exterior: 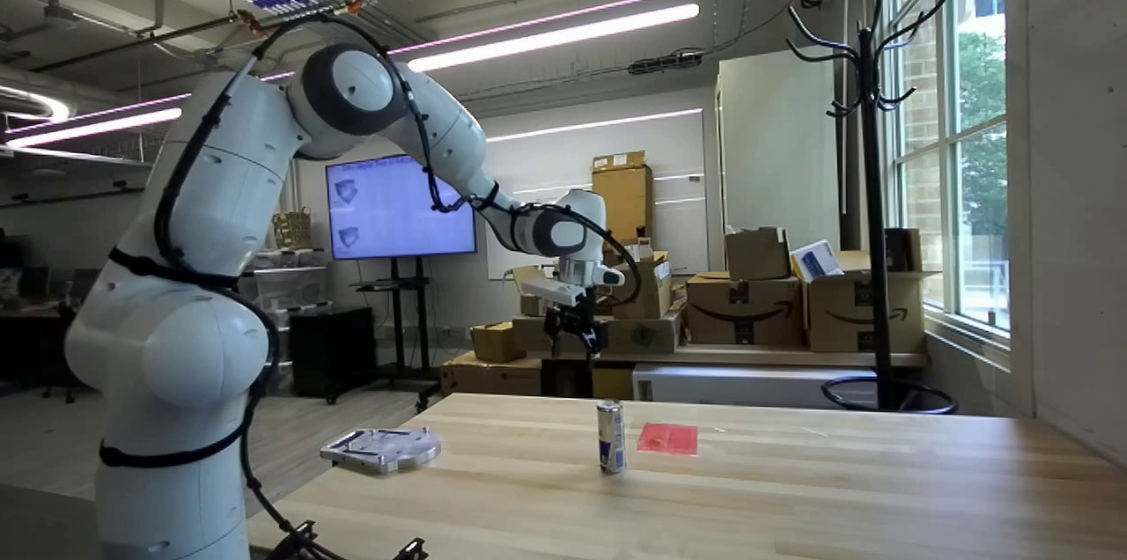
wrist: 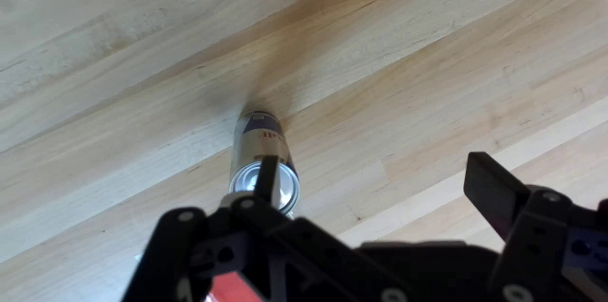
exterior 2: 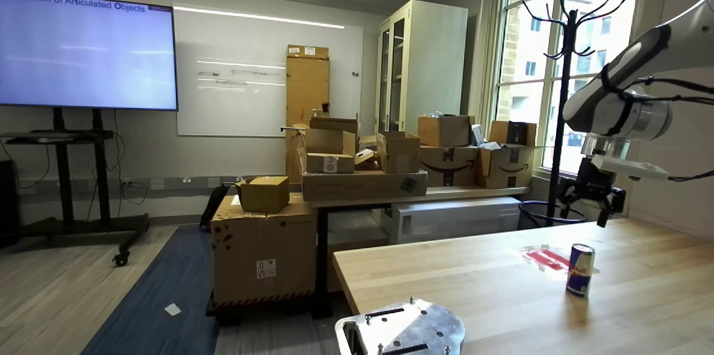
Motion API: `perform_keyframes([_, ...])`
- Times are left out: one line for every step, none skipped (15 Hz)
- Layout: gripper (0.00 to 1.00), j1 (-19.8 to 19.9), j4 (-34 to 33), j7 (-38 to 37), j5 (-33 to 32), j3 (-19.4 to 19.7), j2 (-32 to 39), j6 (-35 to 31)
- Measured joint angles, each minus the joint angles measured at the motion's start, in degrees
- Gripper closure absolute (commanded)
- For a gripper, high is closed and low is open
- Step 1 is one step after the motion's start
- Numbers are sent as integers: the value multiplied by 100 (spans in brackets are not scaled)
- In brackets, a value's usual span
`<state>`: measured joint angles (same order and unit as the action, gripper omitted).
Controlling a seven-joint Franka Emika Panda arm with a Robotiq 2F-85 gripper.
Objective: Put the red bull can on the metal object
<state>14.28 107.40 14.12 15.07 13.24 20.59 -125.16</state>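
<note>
Silver and blue, the Red Bull can [exterior: 611, 437] stands upright on the wooden surface [exterior: 792, 498], ungrasped, lower than the tool [wrist: 374, 164], which hangs released, its fingers [wrist: 268, 176] spread with nothing between them. The step in hand looks like lining up for the grasp. In the wrist view the can's lid [wrist: 288, 189] lies at nine o'clock from the middle of the gap, and the nine o'clock finger overlaps it, so coming straight down here risks striking the rim. Better to slide the tool toward nine o'clock in that view until the can sits midway, then lower vertically and squeeze evenly on the straight wall, only moderately, since thin aluminium may dent. The can's long axis is vertical, lid up; the wrist view shows the base toward twelve o'clock from the lid, and in an exterior view the lettering [exterior 2: 582, 270] reads right way up. Holding that axis plumb should suit the placing on the machined metal plate [exterior: 381, 449], which lies at nine o'clock from the can in an exterior view.
</note>
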Motion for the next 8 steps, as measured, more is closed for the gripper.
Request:
perform_keyframes([0,55,-107,0,-5,0,127,10])
perform_keyframes([0,105,-210,0,-12,-1,249,25])
perform_keyframes([0,146,-308,0,-29,0,360,41])
perform_keyframes([0,174,-397,0,-51,-1,460,51])
perform_keyframes([0,192,-492,0,-84,-3,561,61])
perform_keyframes([0,205,-590,0,-114,-11,654,81])
perform_keyframes([0,214,-693,0,-149,-27,749,108])
perform_keyframes([0,224,-800,0,-178,-51,842,141])
